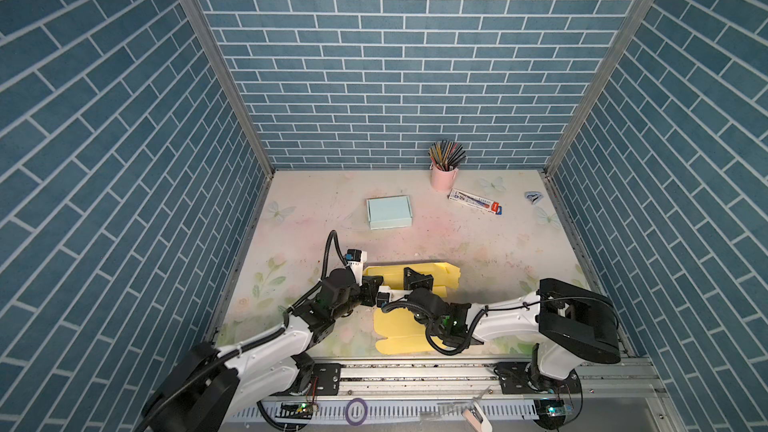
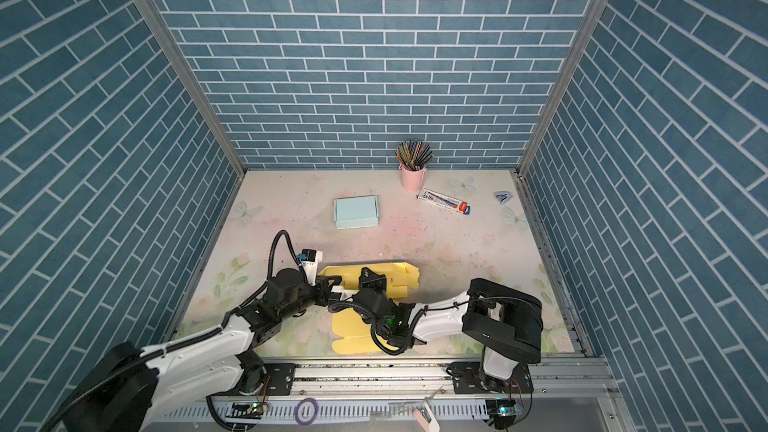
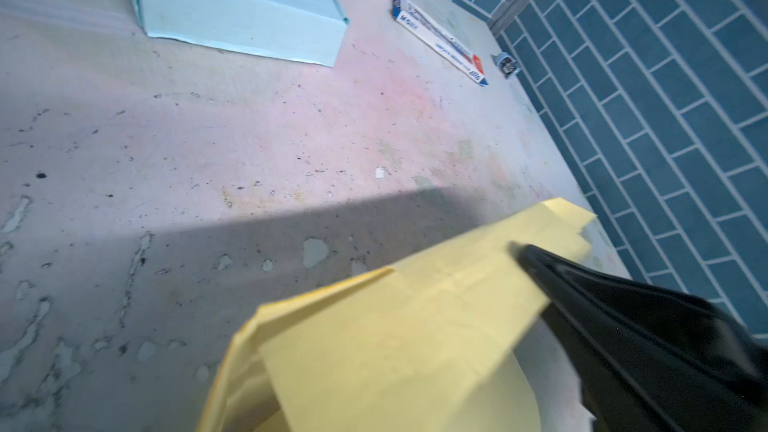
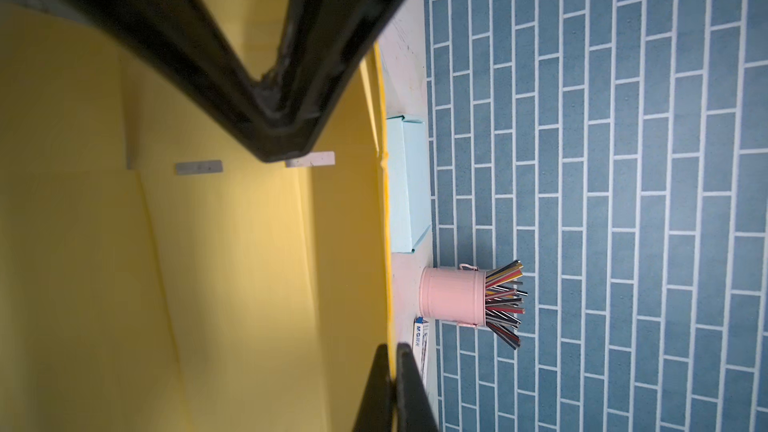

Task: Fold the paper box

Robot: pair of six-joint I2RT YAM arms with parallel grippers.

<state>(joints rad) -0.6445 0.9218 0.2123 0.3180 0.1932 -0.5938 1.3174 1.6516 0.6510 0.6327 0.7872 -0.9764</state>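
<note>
Yellow paper box (image 1: 397, 326) near-centre on table (image 1: 478, 243), half-formed blank, long axis ran near-to-far, far panel stood up, right gripper (image 1: 417, 277) pinched shut on its rim, left gripper (image 1: 371, 286) closed, hold unclear

Left arm (image 1: 266, 347): white shells, black joints, black ribbed cable loop (image 1: 328, 251) behind left pincer (image 4: 282, 135). Right arm (image 1: 507, 317): same finish, green light (image 1: 451, 321) behind right pincer (image 4: 394, 371), black ribbed hose (image 1: 436, 347), boxy black shoulder (image 1: 577, 322) farthest from it.

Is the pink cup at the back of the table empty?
No, the pink cup holds many coloured pencils that stick out of its top.
</note>
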